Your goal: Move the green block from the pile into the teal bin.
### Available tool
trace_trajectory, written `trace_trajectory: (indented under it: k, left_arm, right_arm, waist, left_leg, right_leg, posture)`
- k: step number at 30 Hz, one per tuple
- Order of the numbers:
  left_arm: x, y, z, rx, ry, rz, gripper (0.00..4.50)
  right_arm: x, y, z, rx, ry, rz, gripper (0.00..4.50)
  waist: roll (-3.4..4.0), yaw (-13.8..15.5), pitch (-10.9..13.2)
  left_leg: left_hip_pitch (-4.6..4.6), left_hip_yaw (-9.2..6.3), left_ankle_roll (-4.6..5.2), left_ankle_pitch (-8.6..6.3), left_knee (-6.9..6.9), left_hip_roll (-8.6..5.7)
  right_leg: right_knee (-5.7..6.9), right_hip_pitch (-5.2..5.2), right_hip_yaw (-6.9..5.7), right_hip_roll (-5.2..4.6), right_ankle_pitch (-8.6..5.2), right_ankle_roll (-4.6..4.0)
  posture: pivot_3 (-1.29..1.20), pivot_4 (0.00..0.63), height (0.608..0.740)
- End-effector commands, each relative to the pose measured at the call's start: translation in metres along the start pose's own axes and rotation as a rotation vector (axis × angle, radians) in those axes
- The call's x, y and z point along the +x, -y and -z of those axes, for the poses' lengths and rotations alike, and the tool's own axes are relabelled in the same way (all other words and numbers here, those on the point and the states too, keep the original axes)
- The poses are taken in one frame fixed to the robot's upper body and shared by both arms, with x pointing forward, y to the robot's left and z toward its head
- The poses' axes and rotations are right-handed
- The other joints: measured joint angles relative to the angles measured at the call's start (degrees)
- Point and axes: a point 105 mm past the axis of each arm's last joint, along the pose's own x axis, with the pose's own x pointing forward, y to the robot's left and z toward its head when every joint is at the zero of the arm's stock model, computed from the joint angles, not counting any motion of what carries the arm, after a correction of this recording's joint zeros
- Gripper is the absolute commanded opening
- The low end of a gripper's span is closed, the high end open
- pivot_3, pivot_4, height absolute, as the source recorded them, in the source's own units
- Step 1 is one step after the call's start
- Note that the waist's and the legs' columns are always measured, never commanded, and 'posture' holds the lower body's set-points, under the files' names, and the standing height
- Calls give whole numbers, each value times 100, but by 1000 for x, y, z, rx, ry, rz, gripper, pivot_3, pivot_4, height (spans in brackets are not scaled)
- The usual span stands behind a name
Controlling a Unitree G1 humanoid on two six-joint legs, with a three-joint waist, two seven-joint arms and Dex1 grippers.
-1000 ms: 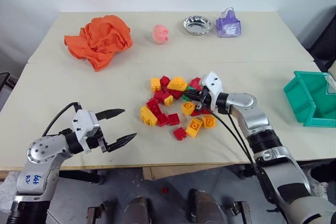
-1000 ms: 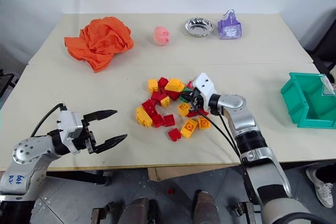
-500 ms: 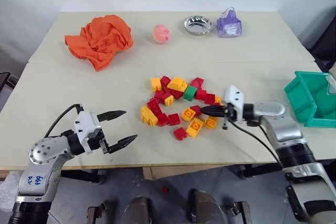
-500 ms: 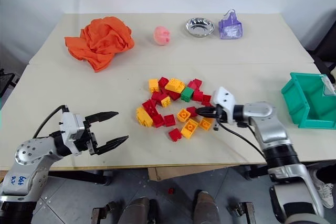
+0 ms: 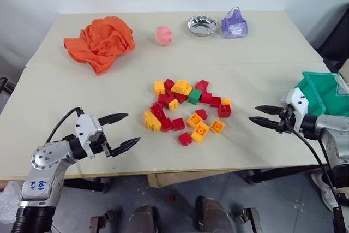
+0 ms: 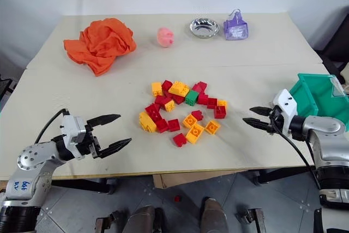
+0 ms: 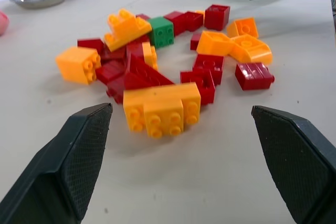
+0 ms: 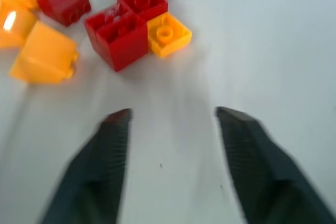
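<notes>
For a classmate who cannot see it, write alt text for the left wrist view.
A small dark green plastic studded brick sits at the far side of a loose cluster of red and yellow-orange plastic bricks on a pale tabletop, seen between the left gripper's open black jaws.

Head stereo pair looks down over counter from near edge; wrist views sit low, close, sharing pile.

Green block: dark, studded, upright at far edge of red-and-yellow pile, touching red bricks. Teal bin: tilted, at table's right edge.
</notes>
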Motion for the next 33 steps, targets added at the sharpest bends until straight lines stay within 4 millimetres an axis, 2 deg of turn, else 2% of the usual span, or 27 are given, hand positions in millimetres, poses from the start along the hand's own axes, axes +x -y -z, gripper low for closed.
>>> trace_trajectory:
  k: [1, 2, 9, 12, 14, 16, 20, 26, 31, 33]
  left_arm:
    - [1, -1, -4, 19, 20, -3, 4500]
    - [2, 0, -3, 18, 20, -2, 4500]
    - [7, 1, -4, 18, 28, 2, 4500]
    - [8, 1, -5, 24, 34, -11, 4500]
    - [7, -2, -6, 25, 42, -37, 4500]
    - [6, -3, -8, 23, 52, -53, 4500]
    - [5, 2, -9, 23, 55, -56, 4500]
    - [10, 9, -8, 19, 61, -39, 4500]
    - [14, 9, -10, 20, 72, -29, 4500]
    - [16, 10, -10, 20, 77, -12, 4500]
  right_arm:
    - [22, -17, -46, -45, 122, -61, 4077]
    - [32, -23, -54, -40, 134, -81, 4444]
    - [89, -50, -82, 2, 80, -184, 4481]
    - [107, -54, -79, -10, 24, -203, 4481]
    - [120, -51, -70, -25, -53, -170, 4481]
    - [130, -44, -72, -18, -63, -131, 4481]
    - [140, -35, -73, -25, -79, -92, 4481]
    - [149, -39, -61, -41, -134, -125, 4481]
    - [152, -43, -59, -54, -152, -160, 4481]
    - [152, -46, -58, -68, -165, -180, 4099]
  waist:
    - [0, 11, 0]
    - [0, 22, 0]
    - [0, 62, 0]
    - [0, 54, 0]
    - [0, 34, 0]
    - [0, 17, 0]
    - [0, 7, 0]
    - [0, 7, 0]
    - [0, -13, 0]
    - [0, -16, -1]
  left_leg:
    - [0, 0, 0, 0, 0, 0]
    - [0, -1, 0, 0, 0, 0]
    - [-8, -6, 0, 0, 3, -1]
    - [-8, -5, 0, -1, 2, -1]
    - [-9, -5, 0, -1, 2, -1]
    - [-8, -4, 0, 0, 2, -1]
    - [-9, -2, -1, 0, 0, -1]
    - [-8, -1, -1, 0, 0, -1]
    - [-4, 0, -2, 0, 0, 0]
    - [-4, 0, -2, 0, 0, 0]
  right_leg:
    - [0, -1, 1, 0, 0, 0]
    - [1, -1, 1, 0, 0, 0]
    - [0, -2, -4, 0, 0, -1]
    - [1, -2, -5, 0, 1, -1]
    - [0, -3, -6, 0, 0, -1]
    - [1, -3, -6, 0, 0, -1]
    - [3, -7, -5, 0, 0, -1]
    - [3, -6, -5, 0, 0, -1]
    - [7, -5, -3, 0, 0, -1]
    - [7, -5, -3, 0, 0, -2]
  posture:
    - [0, 150, 740]
    - [0, 150, 740]
    - [0, 150, 740]
    - [0, 150, 740]
    - [0, 150, 740]
    - [0, 150, 740]
    - [0, 150, 740]
    - [0, 150, 740]
    - [0, 150, 740]
    - [0, 150, 740]
